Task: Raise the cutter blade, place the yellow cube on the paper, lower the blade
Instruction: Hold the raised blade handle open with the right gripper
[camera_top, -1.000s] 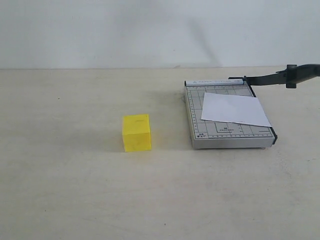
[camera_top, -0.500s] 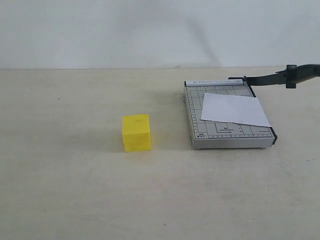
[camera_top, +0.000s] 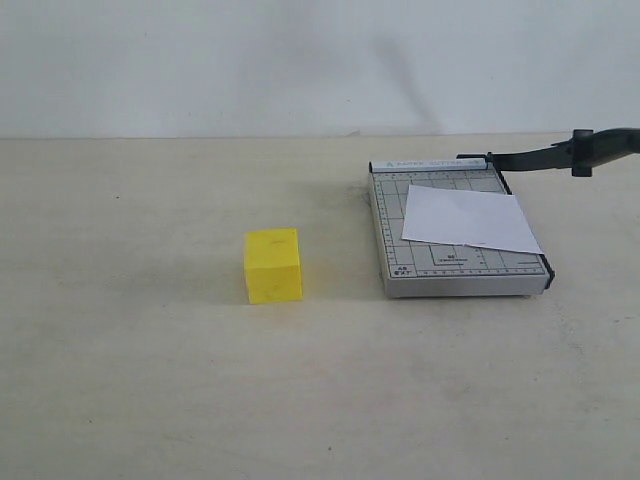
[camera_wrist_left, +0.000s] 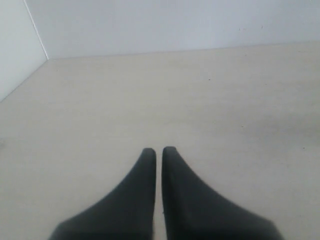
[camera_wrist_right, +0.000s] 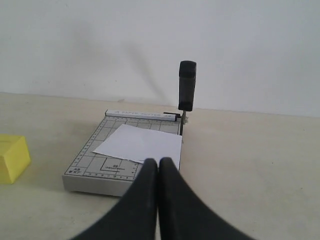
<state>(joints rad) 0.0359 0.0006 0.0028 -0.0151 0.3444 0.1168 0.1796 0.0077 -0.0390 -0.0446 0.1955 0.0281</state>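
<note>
The cutter blade (camera_top: 560, 152) is raised, its black handle (camera_wrist_right: 187, 85) standing up at the far corner of the grey gridded base (camera_top: 440, 275). The white paper (camera_top: 468, 220) lies flat on that base, one corner over its right edge. The yellow cube (camera_top: 273, 265) sits on the table to the left of the cutter, also at the edge of the right wrist view as the cube (camera_wrist_right: 12, 158). My right gripper (camera_wrist_right: 159, 161) is shut and empty, short of the base's near edge. My left gripper (camera_wrist_left: 159, 149) is shut over bare table. Neither gripper shows in the exterior view.
The table (camera_top: 150, 380) is pale beige and meets a white wall (camera_top: 200, 60) at the back. A side wall (camera_wrist_left: 15, 45) meets it at a corner in the left wrist view.
</note>
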